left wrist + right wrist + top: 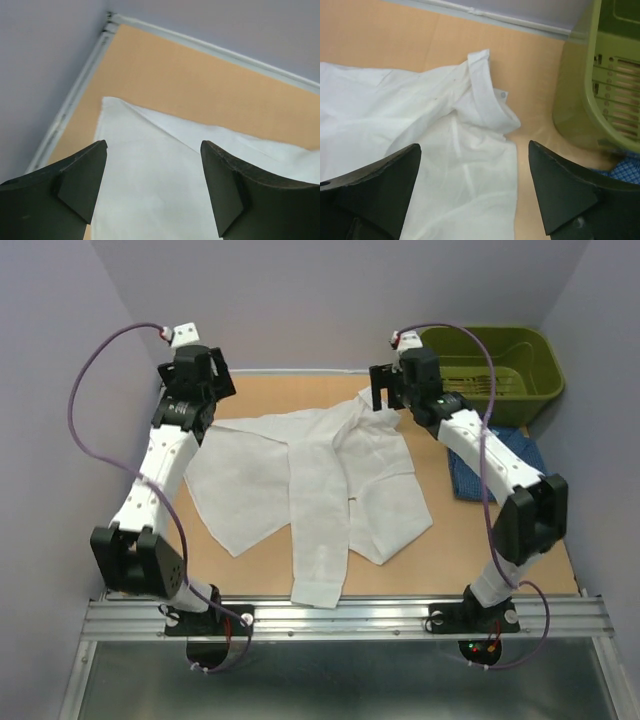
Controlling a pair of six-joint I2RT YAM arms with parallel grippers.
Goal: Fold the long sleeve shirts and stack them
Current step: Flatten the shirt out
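Just below your left hand (154,145), whose fingers stand wide apart with nothing between them, a corner of the white shirt (300,480) lies flat on the tabletop (480,550). Your right hand (475,147) is likewise spread and empty, and it hangs over the same shirt's collar (487,95). To the right of that hand stands the olive-green bin (580,100). The dark blue shirt (464,482) lies folded just beside the bin, partly under your right arm and apart from the white one.
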